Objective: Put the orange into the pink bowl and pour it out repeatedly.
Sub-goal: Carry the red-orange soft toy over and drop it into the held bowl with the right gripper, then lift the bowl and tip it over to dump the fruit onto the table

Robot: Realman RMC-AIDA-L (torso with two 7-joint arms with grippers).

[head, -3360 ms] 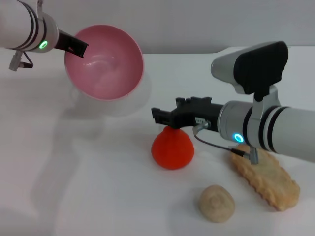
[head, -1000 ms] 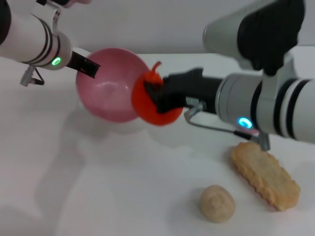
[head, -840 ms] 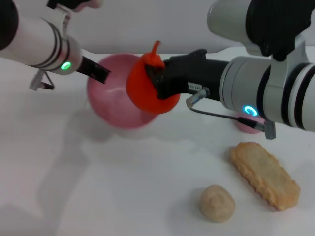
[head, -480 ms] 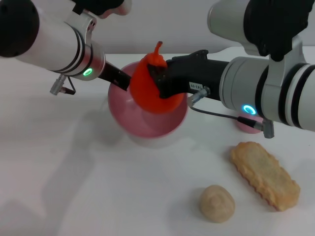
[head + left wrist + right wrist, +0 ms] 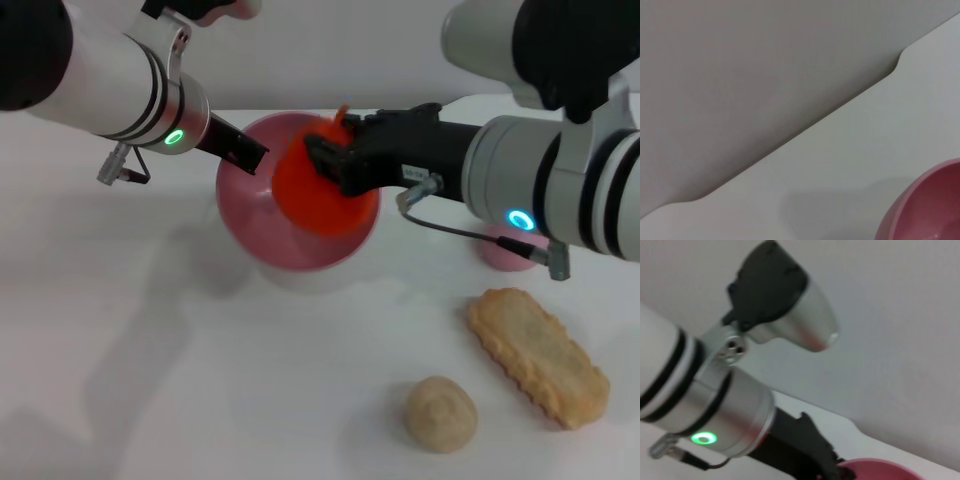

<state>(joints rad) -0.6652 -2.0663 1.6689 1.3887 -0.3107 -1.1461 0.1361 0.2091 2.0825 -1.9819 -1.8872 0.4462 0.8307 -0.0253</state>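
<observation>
In the head view the left gripper (image 5: 250, 155) comes in from the upper left and pinches the far-left rim of the pink bowl (image 5: 262, 235), holding it above the white table (image 5: 150, 380) with its opening facing up and slightly toward the right arm. Its black fingers are clamped on the rim. The left wrist view shows only an edge of the same bowl (image 5: 927, 210) over the table surface (image 5: 850, 150) and the grey wall behind.

Just right of that grip, the orange (image 5: 310, 195) overlaps the bowl's mouth in this view, its stem pointing up and back. The right gripper (image 5: 325, 165) reaches in from the right and is closed on the fruit's upper right side, so the orange is held there; whether it touches the bowl's inner wall cannot be told. The right wrist view shows the left arm's silver wrist with its green light and a sliver of the bowl rim (image 5: 880, 465).

Farther right on the table, a small pale pink ball (image 5: 505, 255) lies partly hidden under the right forearm. Nearer the camera lie a beige lump (image 5: 440, 412) and, to its right, a long ridged biscuit-like piece (image 5: 538, 355)
</observation>
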